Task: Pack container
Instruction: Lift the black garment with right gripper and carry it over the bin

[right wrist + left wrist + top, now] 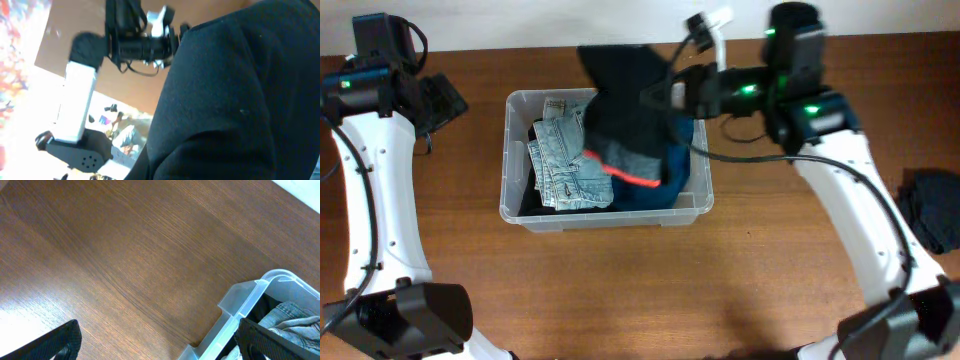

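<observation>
The container (510, 150) sits on the wooden surface (620, 290) a little toward 9 o'clock from the middle, with its long sides running from 9 to 3 o'clock. Inside, folded pale jeans (565, 155) fill the 9 o'clock half, and a dark blue garment (672, 188) lies along the 3 to 5 o'clock side.

The right hand (660, 95) comes in from 2 o'clock and hangs over the container's 1 o'clock corner. Its fingers are pressed together on a black garment (625, 100). This garment drapes from beyond the 12 o'clock rim down over the middle of the container, covering part of the jeans and part of the blue garment. An orange-red strip (630, 177) shows at its lower edge. In the right wrist view the black cloth fills most of the frame and hides the fingers.

The left hand (445, 100) is at 10 o'clock from the container, apart from it and above bare wood. Its fingers (62, 340) are spread wide with nothing between them. In the left wrist view a corner of the container appears at 4 o'clock.

A heap of dark cloth (932, 208) lies well apart at 3 o'clock, by the surface's edge.
</observation>
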Robot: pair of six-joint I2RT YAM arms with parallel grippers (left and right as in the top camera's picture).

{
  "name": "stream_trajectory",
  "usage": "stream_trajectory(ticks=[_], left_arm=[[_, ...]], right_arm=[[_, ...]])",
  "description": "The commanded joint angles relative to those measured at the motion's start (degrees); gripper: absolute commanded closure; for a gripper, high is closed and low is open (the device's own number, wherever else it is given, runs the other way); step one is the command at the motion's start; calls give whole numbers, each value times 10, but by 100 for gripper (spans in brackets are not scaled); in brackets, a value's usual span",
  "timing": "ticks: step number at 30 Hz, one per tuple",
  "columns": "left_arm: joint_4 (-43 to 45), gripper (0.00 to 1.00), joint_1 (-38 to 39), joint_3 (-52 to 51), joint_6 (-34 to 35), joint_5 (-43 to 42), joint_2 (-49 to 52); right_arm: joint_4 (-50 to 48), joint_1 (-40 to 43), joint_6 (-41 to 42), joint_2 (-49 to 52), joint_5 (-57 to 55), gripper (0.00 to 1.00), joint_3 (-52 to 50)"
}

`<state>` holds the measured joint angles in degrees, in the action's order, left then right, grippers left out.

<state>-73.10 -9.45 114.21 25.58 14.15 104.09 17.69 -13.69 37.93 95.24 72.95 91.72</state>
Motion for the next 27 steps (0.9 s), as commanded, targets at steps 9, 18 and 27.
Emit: stream_trajectory(ticks=[9, 18, 27], left_arm=[[-1, 1, -2, 3, 5, 2, -11], [-1, 1, -2, 3, 5, 2, -11], [-1, 1, -2, 3, 5, 2, -11]], right_arm=[[-6, -20, -41, 127, -5, 96, 12], [54, -19, -52, 145, -110, 95, 12], [186, 2, -106, 145, -327, 82, 12]])
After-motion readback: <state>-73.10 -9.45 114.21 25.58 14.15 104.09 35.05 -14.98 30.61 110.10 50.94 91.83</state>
